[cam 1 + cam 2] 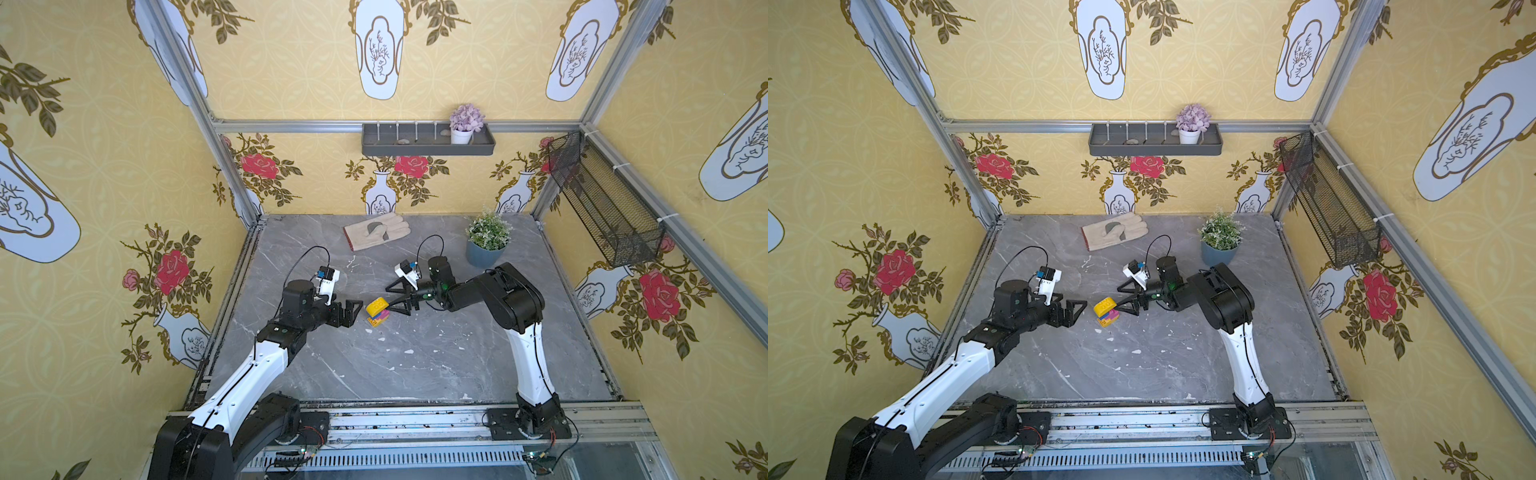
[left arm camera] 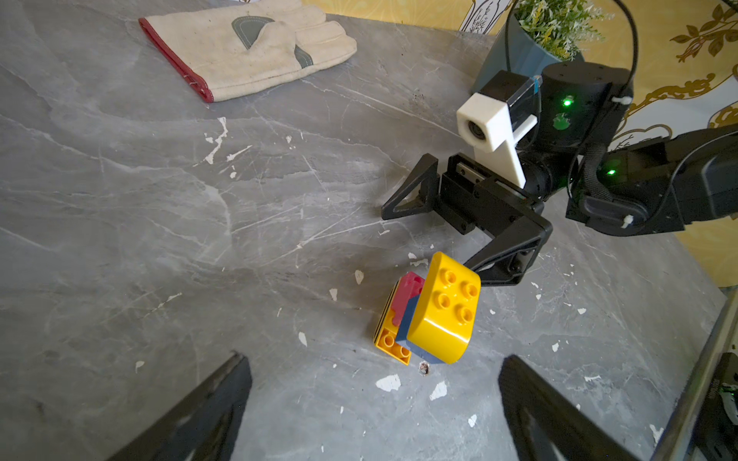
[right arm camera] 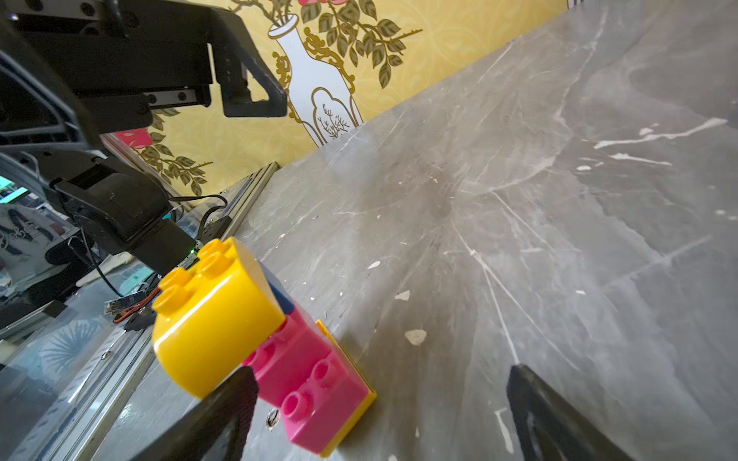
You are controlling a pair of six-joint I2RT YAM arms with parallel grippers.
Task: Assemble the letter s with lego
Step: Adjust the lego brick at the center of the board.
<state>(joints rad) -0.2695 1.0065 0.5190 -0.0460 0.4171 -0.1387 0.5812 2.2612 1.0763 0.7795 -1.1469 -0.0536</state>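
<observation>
The lego bricks are joined into one small cluster, the letter s (image 1: 377, 312) (image 1: 1106, 312), which rests on the grey table. In the left wrist view the cluster (image 2: 431, 311) shows a rounded yellow brick on top, blue and pink bricks under it and a yellow brick at the bottom. My left gripper (image 1: 353, 313) (image 1: 1077, 313) (image 2: 375, 361) stands open just left of the cluster, not touching it. My right gripper (image 1: 389, 299) (image 1: 1119, 298) (image 3: 381, 373) is open on its right. The pink part of the cluster (image 3: 303, 371) lies close beside one of its fingers.
A beige work glove (image 1: 376, 230) lies at the back of the table. A potted plant (image 1: 486, 241) stands at the back right, behind the right arm. A wall shelf (image 1: 428, 145) and a wire basket (image 1: 602, 199) hang above the table.
</observation>
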